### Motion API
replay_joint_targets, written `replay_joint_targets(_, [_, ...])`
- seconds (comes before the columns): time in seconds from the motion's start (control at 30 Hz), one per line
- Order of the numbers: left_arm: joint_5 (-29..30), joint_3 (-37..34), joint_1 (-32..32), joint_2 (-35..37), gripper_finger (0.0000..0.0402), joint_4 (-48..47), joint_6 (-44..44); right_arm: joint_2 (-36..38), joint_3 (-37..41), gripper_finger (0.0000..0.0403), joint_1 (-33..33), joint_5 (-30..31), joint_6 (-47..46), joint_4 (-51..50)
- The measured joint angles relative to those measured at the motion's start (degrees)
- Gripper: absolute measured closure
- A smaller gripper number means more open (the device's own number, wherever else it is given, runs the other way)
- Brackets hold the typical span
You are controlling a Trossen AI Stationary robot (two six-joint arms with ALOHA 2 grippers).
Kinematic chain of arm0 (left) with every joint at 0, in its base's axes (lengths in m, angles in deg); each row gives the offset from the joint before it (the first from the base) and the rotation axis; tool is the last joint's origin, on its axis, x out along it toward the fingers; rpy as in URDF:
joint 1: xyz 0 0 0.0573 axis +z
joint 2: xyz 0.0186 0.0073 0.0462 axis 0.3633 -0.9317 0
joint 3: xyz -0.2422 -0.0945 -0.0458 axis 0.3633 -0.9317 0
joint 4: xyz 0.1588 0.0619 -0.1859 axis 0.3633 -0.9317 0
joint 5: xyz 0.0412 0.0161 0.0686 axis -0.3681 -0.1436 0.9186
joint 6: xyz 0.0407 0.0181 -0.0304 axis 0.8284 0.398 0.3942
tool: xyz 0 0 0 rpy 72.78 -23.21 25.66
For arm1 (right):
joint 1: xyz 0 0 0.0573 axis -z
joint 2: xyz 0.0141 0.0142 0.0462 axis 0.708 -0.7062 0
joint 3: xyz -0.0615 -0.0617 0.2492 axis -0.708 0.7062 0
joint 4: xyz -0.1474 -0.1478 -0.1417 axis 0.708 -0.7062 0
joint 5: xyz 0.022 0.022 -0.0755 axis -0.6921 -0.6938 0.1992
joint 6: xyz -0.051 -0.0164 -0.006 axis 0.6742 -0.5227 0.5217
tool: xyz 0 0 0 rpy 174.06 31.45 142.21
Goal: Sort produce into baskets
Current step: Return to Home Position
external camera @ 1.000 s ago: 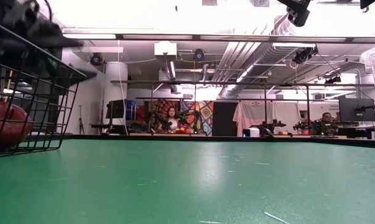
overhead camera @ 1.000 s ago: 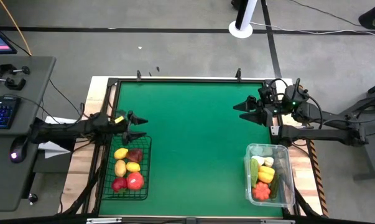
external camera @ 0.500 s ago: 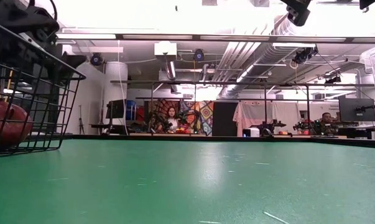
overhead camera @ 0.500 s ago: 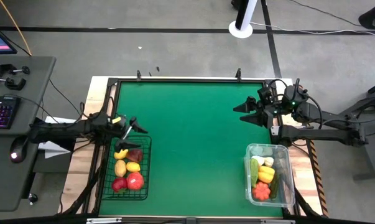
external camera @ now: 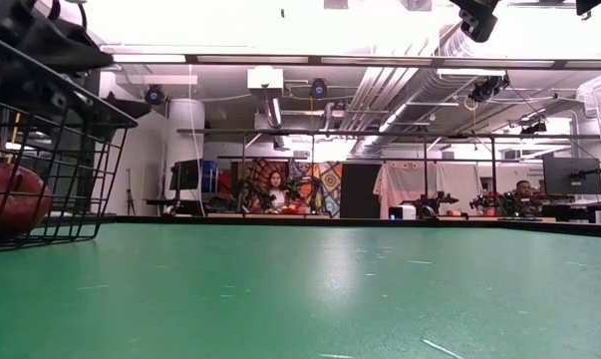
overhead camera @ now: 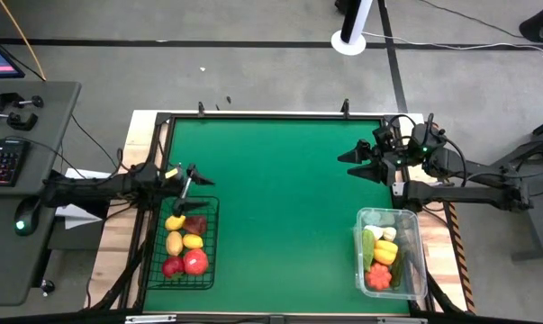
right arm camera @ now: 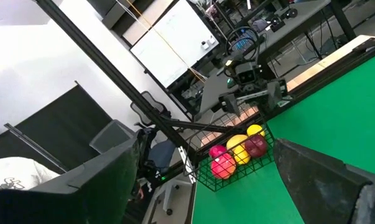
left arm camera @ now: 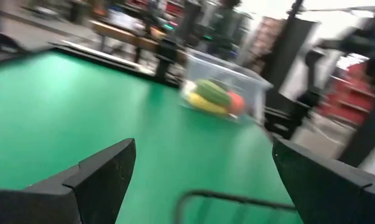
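High view, front edge first: the wire basket (overhead camera: pixel 210 265) sits at the table's (overhead camera: pixel 280 198) front left corner, the clear basket (overhead camera: pixel 419 261) at the front right, and all the produce in sight lies inside them. There are reds and yellows (overhead camera: pixel 185 247) in the wire one, and green, white, yellow and orange (overhead camera: pixel 382 256) in the clear one. The sort looks finished, so only the retreat is left.

Next back is the left gripper (overhead camera: pixel 195 176), empty with its fingers spread wide, hanging right at the wire basket's far rim by the left edge. That is the trouble spot. If the arm pulls home low or swings as it goes, a spread finger could hook the wire and drag or tip the basket, and the round pieces would roll out. A lift before the pull-back looks like the safer order.

Farther back the right gripper (overhead camera: pixel 350 162) is also empty and wide, above the green near the far right corner and well apart from the clear basket. Its forearm runs just beyond that basket's far end, so a drop on the way home could nudge the light plastic.

Low view, beyond the far edge: a person (external camera: pixel 276 189) sits well back in the room, out of both arms' way.
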Motion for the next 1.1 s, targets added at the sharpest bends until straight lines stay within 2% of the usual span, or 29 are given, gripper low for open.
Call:
replay_joint_targets(0.1, [5.31,0.02,0.01,0.24,0.0037,0.21,0.01,0.0,0.0,0.0043,-0.02,0.0,-0.01,-0.02])
replay_joint_targets(0.17, [6.48,0.02,0.01,0.24,0.0037,0.15,-0.01,0.0,0.0,0.0043,-0.02,0.0,-0.03,-0.04])
replay_joint_targets(0.33, [5.08,0.02,0.0,0.24,0.0037,0.13,-0.18,0.0,0.0,0.0043,-0.01,0.0,-0.03,-0.07])
replay_joint_targets(0.8, [6.72,0.02,-0.01,-0.35,0.0037,-2.82,-2.17,-0.02,0.0,0.0043,-0.02,0.0,-1.6,-0.09])
replay_joint_targets(1.1, [6.72,0.02,-0.12,0.69,0.0037,-2.87,-2.19,0.0,0.0,0.0043,-0.02,-0.62,0.49,-0.2])
